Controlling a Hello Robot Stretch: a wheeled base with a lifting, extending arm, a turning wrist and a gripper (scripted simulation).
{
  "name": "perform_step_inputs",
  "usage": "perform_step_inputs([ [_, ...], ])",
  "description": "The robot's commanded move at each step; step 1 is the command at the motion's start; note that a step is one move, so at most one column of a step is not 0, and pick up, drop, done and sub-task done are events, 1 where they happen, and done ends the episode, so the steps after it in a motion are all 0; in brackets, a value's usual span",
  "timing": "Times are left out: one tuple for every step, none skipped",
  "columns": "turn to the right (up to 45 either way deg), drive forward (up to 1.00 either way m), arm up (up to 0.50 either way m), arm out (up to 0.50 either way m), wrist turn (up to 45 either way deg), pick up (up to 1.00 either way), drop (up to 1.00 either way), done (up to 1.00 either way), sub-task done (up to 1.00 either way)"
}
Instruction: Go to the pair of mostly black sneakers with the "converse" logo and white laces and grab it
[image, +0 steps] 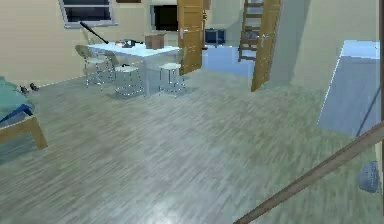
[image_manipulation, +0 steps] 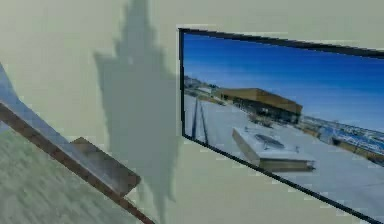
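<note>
Forward view, left to right. 9 o'clock, at the edge: corner of a bed (image: 14, 118), wooden frame, teal cover. Just above it at 10 o'clock, what looks like a pair of small dark shoes (image: 33, 87) on the floor by the wall. 11 o'clock: dark window (image: 86, 10); below it a pale chair (image: 95, 62) at the end of a white table (image: 146, 55). A brown box (image: 154, 41) stands on the tabletop, with dark clutter beside it. Two stools (image: 172, 76) stand just in front of the table. 12 o'clock: wooden door (image: 190, 34). 1 o'clock: wooden ladder (image: 251, 28), next to an open wooden door (image: 266, 48). 3 o'clock: pale blue-white cabinet (image: 356, 88). 4 to 5 o'clock: brown bar (image: 318, 176) running diagonally to the bottom edge. Grey plank floor (image: 190, 150) lies between all of these. Arm side view: 7 o'clock, a strip of plank floor meets a wooden skirting board (image_manipulation: 80, 160). Centre: beige wall (image_manipulation: 90, 60). 3 o'clock: dark-framed picture (image_manipulation: 285, 120) of low buildings under a blue sky. Location of the sneakers: probably on the floor by the wall, 10 o'clock in the forward view. Gripper state: cannot tell.
</note>
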Motion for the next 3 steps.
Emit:
perform_step_inputs([
  [0.0, 0.50, 0.00, 0.00, 0.0, 0.00, 0.00, 0.00, 0.00],
  [-30.0, 0.00, 0.00, 0.00, 0.0, 0.00, 0.00, 0.00, 0.00],
  [0.0, 1.00, 0.00, 0.00, 0.0, 0.00, 0.00, 0.00, 0.00],
])
